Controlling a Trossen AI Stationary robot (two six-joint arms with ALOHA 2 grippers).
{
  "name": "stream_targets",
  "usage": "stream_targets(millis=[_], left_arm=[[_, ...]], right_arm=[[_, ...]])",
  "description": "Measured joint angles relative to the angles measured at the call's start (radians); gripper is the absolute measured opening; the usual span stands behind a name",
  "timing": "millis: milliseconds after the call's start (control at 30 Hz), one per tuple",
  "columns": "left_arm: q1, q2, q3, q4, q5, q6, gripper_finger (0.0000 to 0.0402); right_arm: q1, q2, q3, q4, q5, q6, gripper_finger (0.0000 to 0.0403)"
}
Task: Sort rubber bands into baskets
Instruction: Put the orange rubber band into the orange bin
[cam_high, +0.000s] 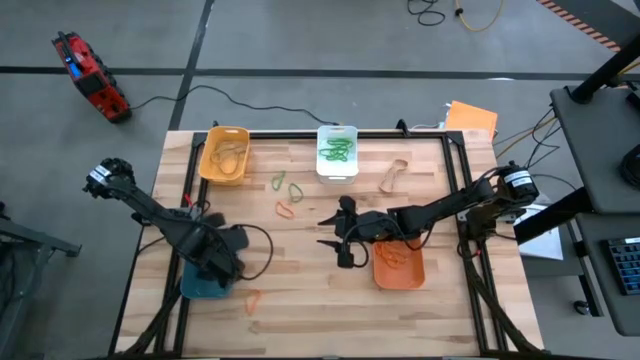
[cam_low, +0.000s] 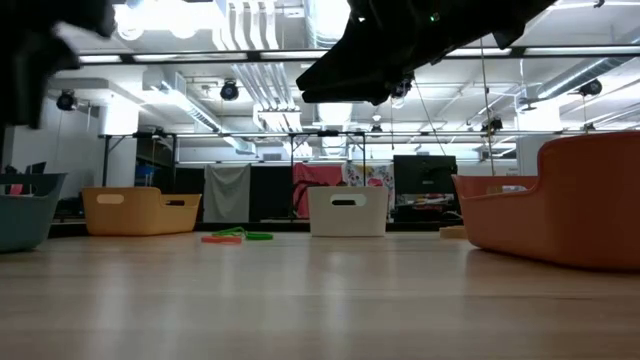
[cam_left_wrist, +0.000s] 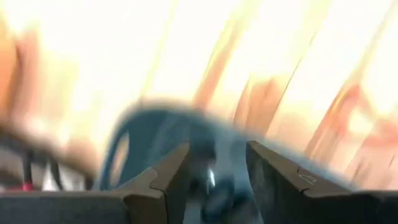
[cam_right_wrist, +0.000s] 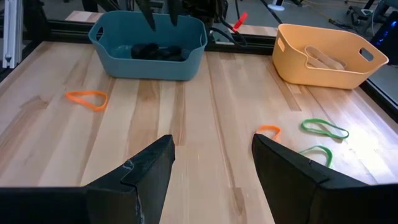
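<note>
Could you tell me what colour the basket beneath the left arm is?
Teal-blue basket, best in the right wrist view.

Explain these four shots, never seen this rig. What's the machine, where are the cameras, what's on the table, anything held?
It is a robot with two dark arms at a wooden table, each ending in a two-finger gripper. One camera looks straight down, one sits at table height, and one rides on each wrist.

Four baskets: yellow basket with tan bands, white basket with green bands, orange basket, and teal basket with black bands inside.

Loose green and orange rubber bands lie mid-table, a tan one near the white basket.

The left gripper hangs over the teal basket, fingers parted in its blurred wrist view. The right gripper is open above bare wood beside the orange basket, holding nothing.
</note>
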Motion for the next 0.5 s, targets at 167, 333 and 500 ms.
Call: stream_targets(millis=[167,333,500], left_arm=[[0.0,0.0,0.026,0.176,-0.214,0.253,0.0139],[0.0,0.0,-0.006,0.386,-0.357,0.508,0.0139],[0.0,-0.01,-0.049,0.486,-0.436,0.6,0.0139]], right_arm=[[-0.007,0.0,0.0,-0.001,0.016,0.0,0.0215],[-0.013,0.0,0.0,-0.007,0.016,0.008,0.0215],[-0.013,0.0,0.0,-0.015,0.035,0.025,0.0215]])
